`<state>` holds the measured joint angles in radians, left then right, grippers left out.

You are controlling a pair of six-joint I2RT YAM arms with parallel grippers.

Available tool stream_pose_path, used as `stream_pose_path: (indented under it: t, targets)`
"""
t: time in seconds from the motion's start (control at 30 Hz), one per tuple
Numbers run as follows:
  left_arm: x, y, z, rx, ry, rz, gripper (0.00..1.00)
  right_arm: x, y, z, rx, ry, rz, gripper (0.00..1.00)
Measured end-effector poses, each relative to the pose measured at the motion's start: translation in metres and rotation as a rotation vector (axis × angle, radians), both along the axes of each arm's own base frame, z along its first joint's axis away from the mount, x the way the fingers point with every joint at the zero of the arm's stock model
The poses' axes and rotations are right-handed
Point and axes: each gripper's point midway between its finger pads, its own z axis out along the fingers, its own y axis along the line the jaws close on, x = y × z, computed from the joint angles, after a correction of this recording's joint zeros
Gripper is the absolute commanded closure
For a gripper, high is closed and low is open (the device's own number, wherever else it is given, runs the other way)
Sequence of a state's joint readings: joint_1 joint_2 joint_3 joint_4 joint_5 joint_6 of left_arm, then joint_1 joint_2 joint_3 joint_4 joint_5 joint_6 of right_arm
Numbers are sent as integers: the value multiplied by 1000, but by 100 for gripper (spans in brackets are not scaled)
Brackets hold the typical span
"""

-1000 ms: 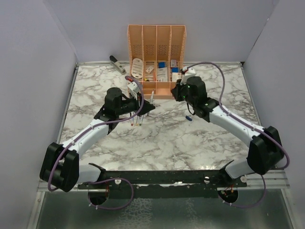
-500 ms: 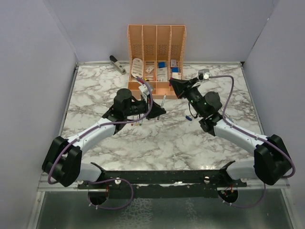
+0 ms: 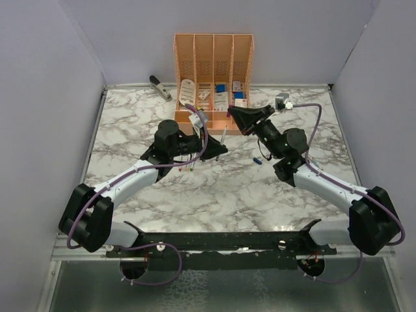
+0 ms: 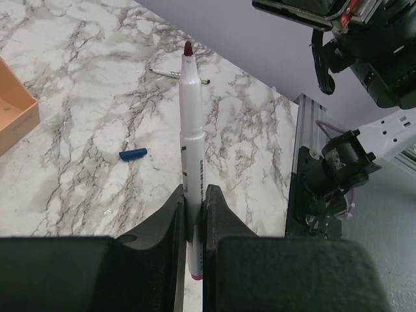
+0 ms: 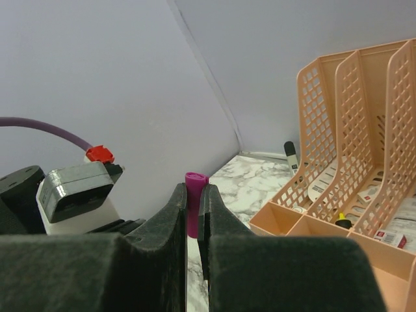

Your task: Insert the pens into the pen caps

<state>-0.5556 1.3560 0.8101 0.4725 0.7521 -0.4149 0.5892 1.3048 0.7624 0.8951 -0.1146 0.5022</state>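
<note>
The left pincer (image 4: 193, 214) is clamping a red-tipped pen (image 4: 190, 117); the right pincer (image 5: 194, 211) is pinching a purple cap (image 5: 194, 185). The left has edged inwards while the right has swung upwards; insertion looks next. Beyond the left pincer, a blue cap (image 4: 133, 154) is lying on the tabletop (image 4: 78, 97).

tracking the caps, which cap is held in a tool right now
The purple cap, pinched in the right tool; the blue cap lies loose on the table.

Marble-look table (image 3: 247, 188), plastic organiser (image 3: 213, 49), smooth plastic pen (image 4: 192, 130) and cap (image 5: 195, 185)
</note>
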Motion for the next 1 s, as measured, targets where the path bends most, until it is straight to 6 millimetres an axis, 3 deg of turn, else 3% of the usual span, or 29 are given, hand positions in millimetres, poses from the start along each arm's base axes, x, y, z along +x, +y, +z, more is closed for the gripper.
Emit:
stream_pose_path:
  t: [0.4,1.0]
  targets:
    - [3,0,6,-21,-11,7,100,-16,6,6,21,25,86,99]
    - [7,4,7,-24,-10,22,100,-18,8,0,4,50,101,99]
